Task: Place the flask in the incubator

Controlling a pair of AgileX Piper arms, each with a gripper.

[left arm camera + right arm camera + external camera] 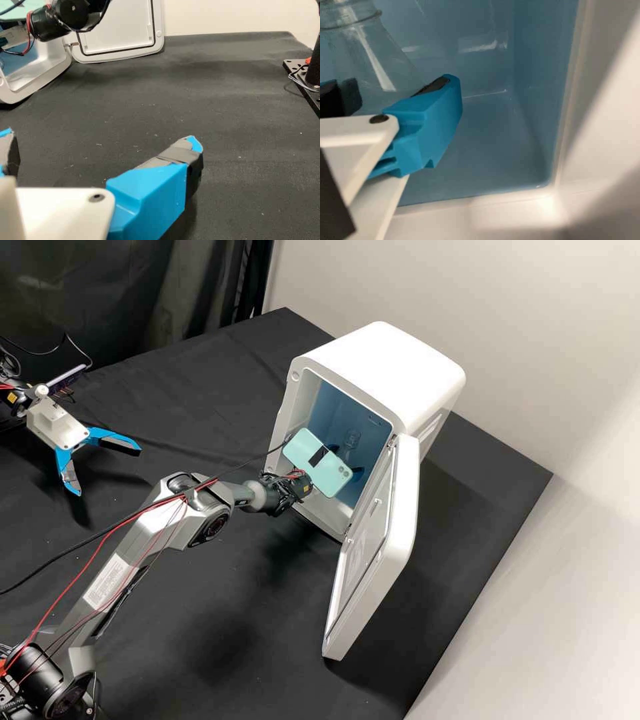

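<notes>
A black cloth covers the worktop (220,393) beneath the left gripper (107,470) and spreads away from it, flat but for a few soft creases. In the left wrist view, small pale specks of lint dot the cloth just ahead of the gripper. Behind the gripper a dark curtain (133,287) hangs in folds along the worktop's far edge. Closer behind it sits a black device (47,357) with a thin lit strip along one edge. Well apart from the gripper, across the worktop, rises a plain white wall (533,320), and a pale surface (567,613) runs beside the worktop's edge. Off to one side of the gripper a black plate with holes (305,90) lies on the cloth.
</notes>
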